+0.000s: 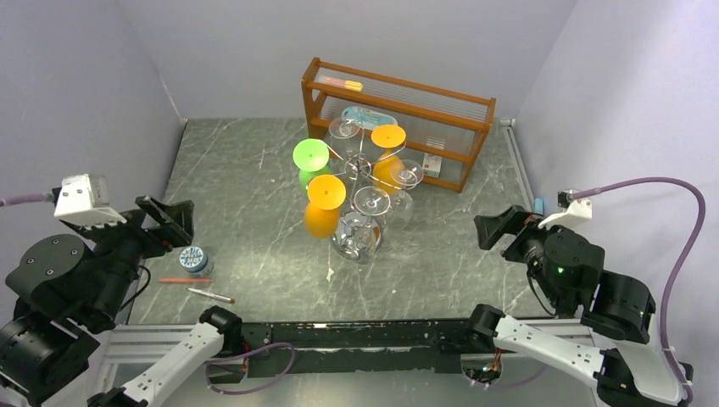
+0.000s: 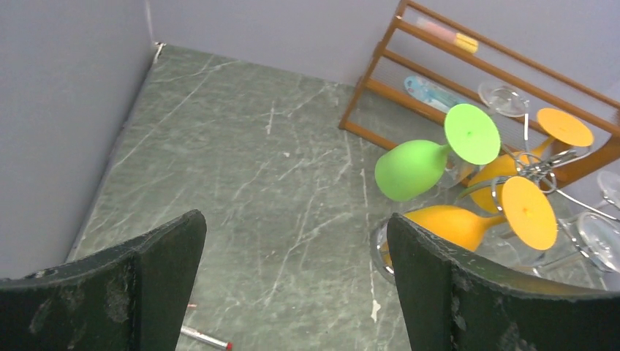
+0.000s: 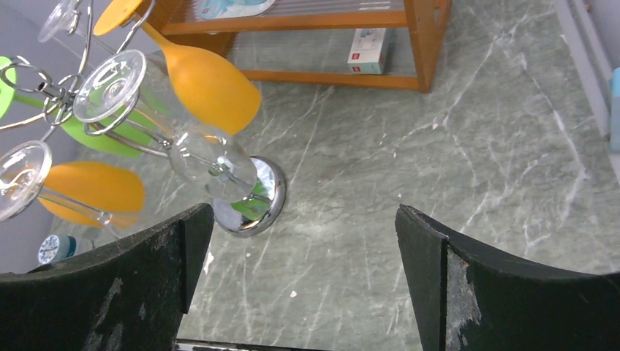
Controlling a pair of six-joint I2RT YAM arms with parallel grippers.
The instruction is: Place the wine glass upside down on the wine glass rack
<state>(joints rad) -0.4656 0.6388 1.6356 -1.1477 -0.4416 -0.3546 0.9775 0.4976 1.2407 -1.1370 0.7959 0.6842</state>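
**A:** Wine glass, the clear one on the near side of the rack. Is that ours?

**B:** I can't tell which is ours. It hangs foot up and bowl down, as does every glass I can see. There is a green glass on the rack's left and an orange glass at its near left. More hang on the far side. I see no glass off the rack.

**A:** And the pincers?

**B:** The left gripper is spread wide with nothing between its fingers, well off to the rack's left. The right gripper is just as agape and empty, well off to the rack's right.

**A:** So what's the step?

**B:** I'd judge the hanging done, so what's left is keeping clear. The bowls jut out past the base, and the wire frame looks light. A nudge on one bowl could swing its neighbours or tip the rack. Any move should lead away from the rack, slowly, with fingers apart. I can't tell how deep each stem sits in its scroll, so don't trust the hold to survive a bump.
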